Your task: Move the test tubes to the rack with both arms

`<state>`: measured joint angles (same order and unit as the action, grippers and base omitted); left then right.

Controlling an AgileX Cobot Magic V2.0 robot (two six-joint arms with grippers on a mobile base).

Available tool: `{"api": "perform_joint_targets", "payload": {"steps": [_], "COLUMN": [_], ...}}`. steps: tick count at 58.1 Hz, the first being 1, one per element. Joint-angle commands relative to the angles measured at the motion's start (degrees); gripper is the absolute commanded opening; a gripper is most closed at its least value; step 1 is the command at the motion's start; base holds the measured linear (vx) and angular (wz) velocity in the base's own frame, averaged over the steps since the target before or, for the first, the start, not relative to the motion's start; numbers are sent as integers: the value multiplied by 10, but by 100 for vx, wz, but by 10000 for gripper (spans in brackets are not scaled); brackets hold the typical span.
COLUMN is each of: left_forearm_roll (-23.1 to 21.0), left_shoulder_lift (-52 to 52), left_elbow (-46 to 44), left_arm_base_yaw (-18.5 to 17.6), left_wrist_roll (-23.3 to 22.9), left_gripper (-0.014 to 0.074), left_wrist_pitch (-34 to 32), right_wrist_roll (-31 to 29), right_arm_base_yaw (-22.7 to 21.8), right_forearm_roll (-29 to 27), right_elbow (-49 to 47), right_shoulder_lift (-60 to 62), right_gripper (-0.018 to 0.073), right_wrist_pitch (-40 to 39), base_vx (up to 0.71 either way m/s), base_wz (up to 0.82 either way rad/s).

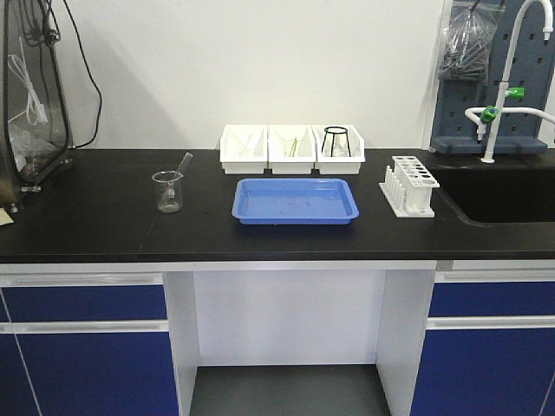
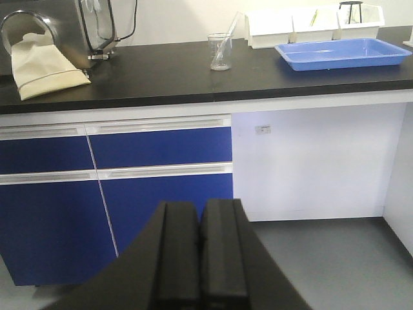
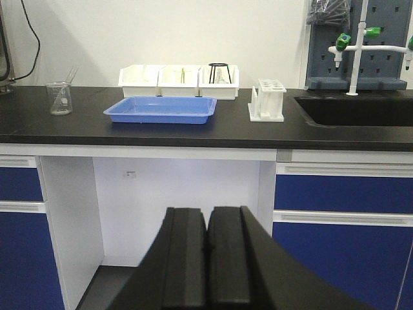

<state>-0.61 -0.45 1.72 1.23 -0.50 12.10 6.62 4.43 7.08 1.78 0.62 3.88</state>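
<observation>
One test tube [image 1: 185,163] leans up and rightward in the beaker [image 1: 167,192], at the left of the counter [image 1: 87,217]; the rack [image 1: 409,185] stands right, by the sink [image 1: 503,195]. My left gripper [image 2: 199,213] and right gripper [image 3: 208,216] are pressed together, below counter height. The left one is nearer the tube, I judge.

One black bench [image 1: 87,217] carries one clear beaker [image 1: 167,192] at frame left, one test tube [image 1: 185,162] visibly leaning from it; whether a second stands there cannot be told. Three white bins [image 1: 292,149] sit in a row at upper centre, one black tripod ring [image 1: 336,141] in the rightmost. One blue tray [image 1: 296,200] lies at centre, one white rack [image 1: 409,185] at right. One sink [image 1: 512,195] and one faucet [image 1: 490,139] fill the upper right. Two grasping parts show: the left end effector [image 2: 200,210] and the right end effector [image 3: 208,213], bottom centre of each wrist view.
</observation>
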Motion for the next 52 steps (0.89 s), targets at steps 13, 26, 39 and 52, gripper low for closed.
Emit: {"api": "perform_joint_targets", "payload": {"steps": [13,26,39,52], "left_forearm_roll": [-5,-5,-5,-5], "left_shoulder_lift": [-12,-12,-12,-12], "left_elbow": [16,16,16,16], "left_arm_base_yaw": [1,1,1,1], "left_wrist_roll": [-2,-2,-2,-2], "left_gripper": [-20,-20,-20,-20], "left_wrist_pitch": [-46,-46,-46,-46], "right_wrist_roll": [-3,-3,-3,-3], "right_arm_base_yaw": [0,0,0,0], "right_forearm_roll": [5,5,5,5], "right_elbow": [6,6,6,6], "right_shoulder_lift": [4,4,4,4], "right_gripper": [-8,-8,-8,-8], "right_wrist_pitch": [-47,-47,-47,-47], "base_vx": [0,0,0,5], "base_wz": [0,0,0,-1]}}
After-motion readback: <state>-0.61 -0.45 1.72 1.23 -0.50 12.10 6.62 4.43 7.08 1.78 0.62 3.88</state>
